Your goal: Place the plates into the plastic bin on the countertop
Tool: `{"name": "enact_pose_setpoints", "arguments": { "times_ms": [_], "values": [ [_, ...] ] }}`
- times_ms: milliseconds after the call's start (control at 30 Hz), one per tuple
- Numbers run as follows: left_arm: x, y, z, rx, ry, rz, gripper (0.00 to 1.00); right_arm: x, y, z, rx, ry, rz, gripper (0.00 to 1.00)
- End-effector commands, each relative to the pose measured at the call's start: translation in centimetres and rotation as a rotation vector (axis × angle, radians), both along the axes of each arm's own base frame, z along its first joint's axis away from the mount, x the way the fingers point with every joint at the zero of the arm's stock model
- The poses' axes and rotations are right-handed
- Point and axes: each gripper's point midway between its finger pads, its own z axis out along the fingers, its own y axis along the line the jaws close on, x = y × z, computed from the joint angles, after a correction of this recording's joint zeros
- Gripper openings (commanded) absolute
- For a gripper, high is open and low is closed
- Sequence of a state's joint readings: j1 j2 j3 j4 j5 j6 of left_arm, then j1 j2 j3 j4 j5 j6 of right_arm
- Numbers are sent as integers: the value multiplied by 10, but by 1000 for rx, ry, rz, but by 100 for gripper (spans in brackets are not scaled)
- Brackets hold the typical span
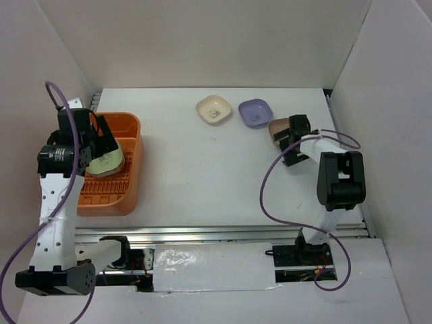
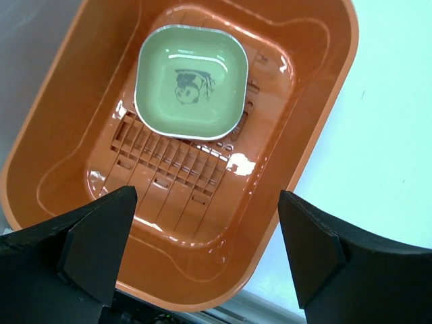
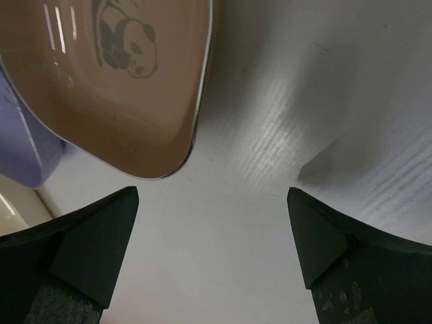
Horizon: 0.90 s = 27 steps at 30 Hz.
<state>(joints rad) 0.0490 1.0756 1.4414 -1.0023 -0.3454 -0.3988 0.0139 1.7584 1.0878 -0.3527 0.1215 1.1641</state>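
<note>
Four plates are counted. One green plate (image 2: 189, 81) lies flat in the orange bin (image 2: 317, 135), and three sit on the table (image 1: 202, 182) in a row: a cream plate (image 1: 214, 109), a lavender plate (image 1: 255, 113) and a brown plate (image 3: 101, 88). A panda print is seen on the brown one; the green one's dark print is perhaps a cartoon figure. The left end effector (image 2: 206, 202) is held wide open and empty above the bin — the right end effector (image 3: 212, 196), likewise open and empty, just beside the brown plate.

Green plate (image 2: 189, 82), perhaps bear-printed; orange bin (image 2: 317, 128)
</note>
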Motion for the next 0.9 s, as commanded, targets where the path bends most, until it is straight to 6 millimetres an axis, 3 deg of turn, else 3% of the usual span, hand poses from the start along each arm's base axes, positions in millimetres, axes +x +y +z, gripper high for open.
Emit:
{"name": "enact_pose_setpoints", "arguments": {
  "times_ms": [0,100,200,233,300,333,367,400,467,500,600,667,733,767,800,833,867],
  "values": [
    [4,0,-2,20,-23,18,99,25,-24,21,10,-123,-124,99],
    [2,-1,-3,17,-36,22,99,28,-31,14,30,-112,-155,98],
    [5,-17,-7,6,-33,-64,99,36,-40,8,45,-89,-171,95],
    [6,-19,-8,4,-31,-86,99,28,-42,-1,49,-21,-181,95],
    [8,-25,-9,-9,-22,-124,99,36,-46,-8,46,36,-184,90],
    [11,-26,-11,-11,-4,-126,99,31,-47,-13,42,75,-178,82],
    [12,-25,-6,-16,-9,-119,99,34,-48,-12,37,81,-185,64],
    [15,-26,-5,-16,-2,-118,99,32,-51,-11,30,93,-204,57],
    [23,-29,1,-31,16,-132,99,28,-52,-8,27,92,-206,25],
    [33,-33,5,-35,26,-149,99,25,-52,-9,29,104,-207,0],
    [41,-48,5,-51,79,-201,99,17,-50,5,22,110,-198,0],
    [56,-64,8,-54,102,-257,99,2,-41,27,-50,80,-149,0],
    [73,-101,12,-48,104,-366,99,-18,-34,36,-123,80,-97,0],
    [79,-117,13,-49,106,-412,99,-22,-18,57,-149,26,-44,0],
    [87,-148,2,-45,149,-493,99,-29,3,62,-176,17,26,0],
    [94,-164,14,-46,119,-532,99,-34,17,66,-193,8,84,0],
    [99,-180,14,-39,124,-571,99,-38,30,79,-221,-15,146,0]
  ]
}}
